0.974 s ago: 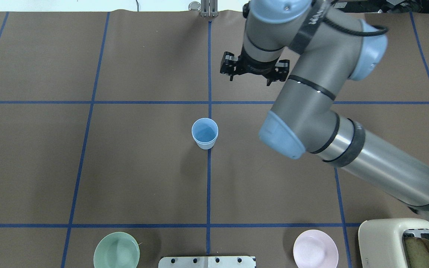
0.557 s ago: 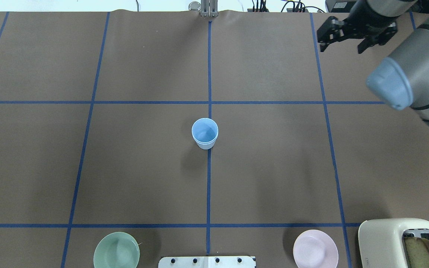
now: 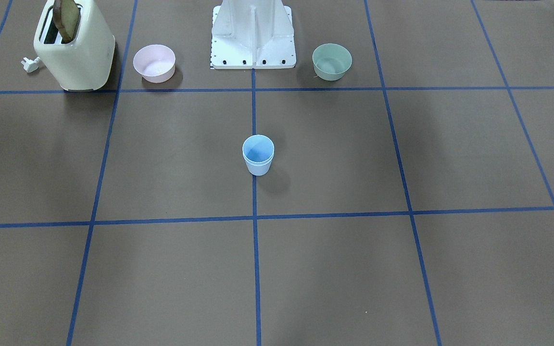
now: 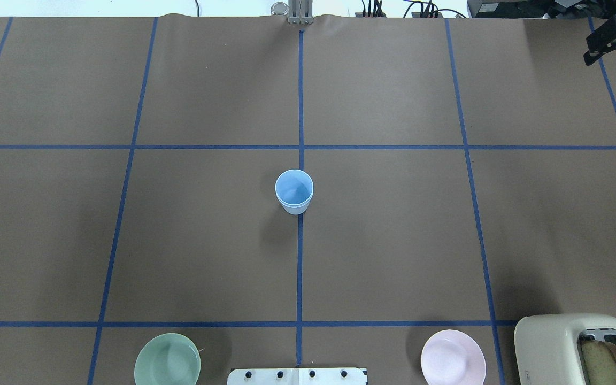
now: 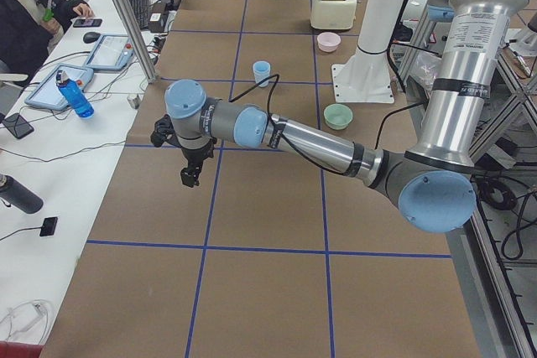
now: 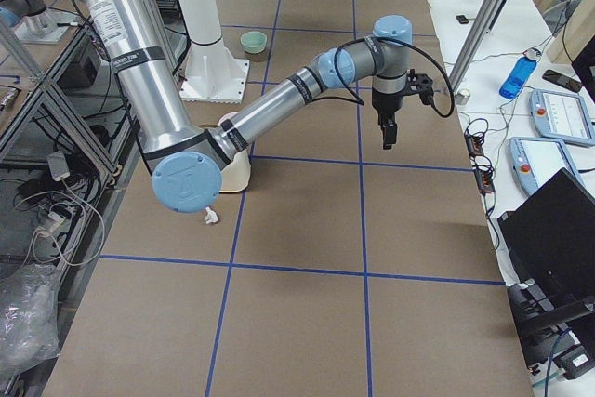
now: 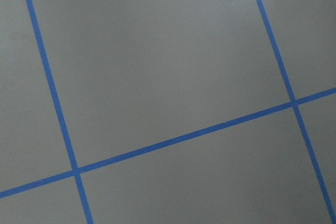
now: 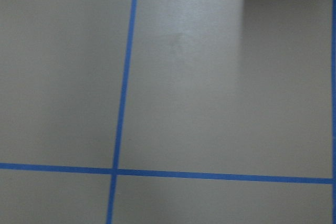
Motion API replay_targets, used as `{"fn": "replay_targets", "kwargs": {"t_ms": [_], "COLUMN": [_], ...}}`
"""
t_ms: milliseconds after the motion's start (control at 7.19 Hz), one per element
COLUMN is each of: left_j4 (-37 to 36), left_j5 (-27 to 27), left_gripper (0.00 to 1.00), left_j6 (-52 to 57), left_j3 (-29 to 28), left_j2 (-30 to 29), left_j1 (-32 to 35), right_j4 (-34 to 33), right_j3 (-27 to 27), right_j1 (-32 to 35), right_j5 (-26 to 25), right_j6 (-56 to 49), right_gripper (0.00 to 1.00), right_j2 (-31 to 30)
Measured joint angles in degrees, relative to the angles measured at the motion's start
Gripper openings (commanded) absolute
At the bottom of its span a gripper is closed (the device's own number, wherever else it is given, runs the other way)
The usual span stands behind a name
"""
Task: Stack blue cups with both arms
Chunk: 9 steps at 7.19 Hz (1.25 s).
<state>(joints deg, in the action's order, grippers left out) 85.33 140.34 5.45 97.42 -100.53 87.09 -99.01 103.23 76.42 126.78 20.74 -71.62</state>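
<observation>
One pale-blue cup shape (image 4: 294,191) stands upright on the centre blue line of the table; it also shows in the front view (image 3: 258,154) and the left side view (image 5: 262,73). No second blue cup shows apart from it. My right gripper (image 4: 614,52) is at the far right edge of the table, far from the cup, with its fingers spread and nothing between them; it also shows in the right side view (image 6: 387,135). My left gripper (image 5: 190,175) hangs over the table's left end, far from the cup; it is open. Both wrist views show only bare brown table.
A cream toaster (image 4: 580,347) with toast, a pink bowl (image 4: 453,357) and a mint-green bowl (image 4: 167,359) stand along the near edge beside the white base column (image 3: 253,38). A side table with tablets and a seated person (image 5: 33,14) lies beyond the far edge.
My right arm has swung from above the table's middle out to the far right edge, its gripper still spread. The blue cup has not moved.
</observation>
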Motion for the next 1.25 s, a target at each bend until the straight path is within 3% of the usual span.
{"fn": "replay_targets", "kwargs": {"t_ms": [417,1252], "left_j4": [0.23,0.63], "left_j5": [0.16,0.11], "left_gripper": [0.98,0.98], "left_j6": [1.87,1.74], "left_j3": [-0.43,0.13], "left_j2": [2.84,5.25], "left_j1": [1.55,2.29], "right_j4": [10.93,11.68], "right_j3": [-5.50,-5.87], "right_j1": [4.65,6.10], "right_j5": [5.20,5.41], "right_j6": [-3.76,-4.39], "right_gripper": [1.00,1.00], "right_j2": [-6.14,-6.63]}}
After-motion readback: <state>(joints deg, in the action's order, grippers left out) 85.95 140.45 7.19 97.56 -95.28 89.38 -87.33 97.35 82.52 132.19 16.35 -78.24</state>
